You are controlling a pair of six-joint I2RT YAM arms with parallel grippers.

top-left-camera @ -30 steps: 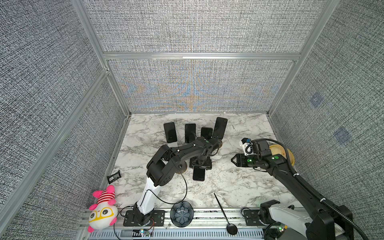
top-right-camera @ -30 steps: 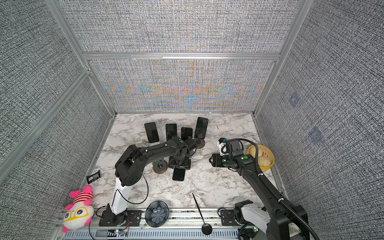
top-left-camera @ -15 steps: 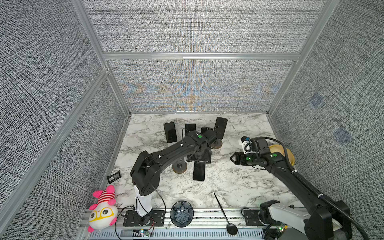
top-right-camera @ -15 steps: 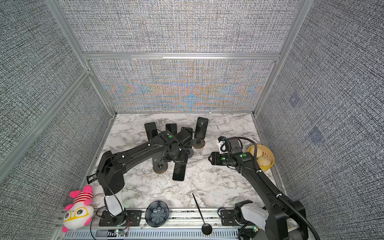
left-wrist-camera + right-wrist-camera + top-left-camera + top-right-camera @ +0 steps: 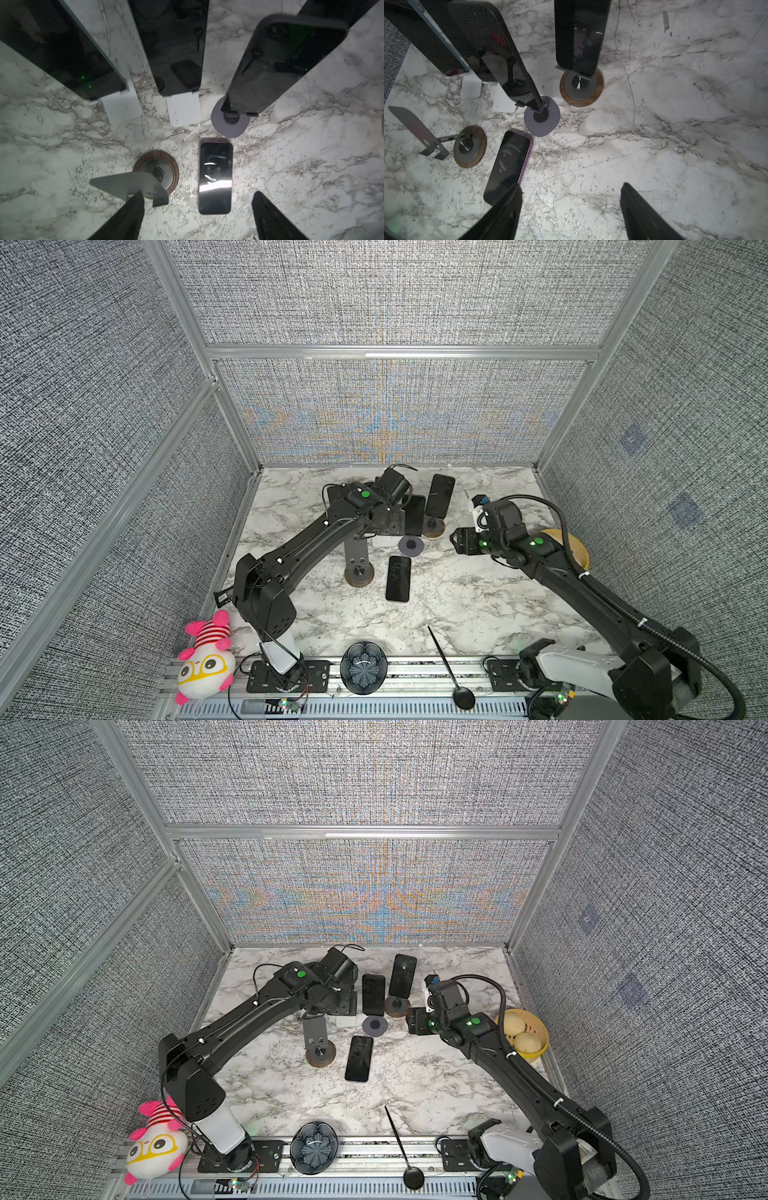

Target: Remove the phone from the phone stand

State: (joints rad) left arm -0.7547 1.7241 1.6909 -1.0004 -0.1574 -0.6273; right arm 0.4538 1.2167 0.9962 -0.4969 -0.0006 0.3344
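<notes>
Phone [image 5: 398,578] flat beside empty stand [image 5: 357,558]: we judge one removal done. Left jaws, right jaws both spread, holding nothing. Next: grip standing phone [image 5: 415,516] beyond that stand.

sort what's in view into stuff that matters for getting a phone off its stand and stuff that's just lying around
For the job:
- phones on stands
- empty stand
- phone lying flat
- left gripper and right gripper, both open

Just lying about:
- plush toy
- black spoon
- dark bowl
- basket of buns
</notes>
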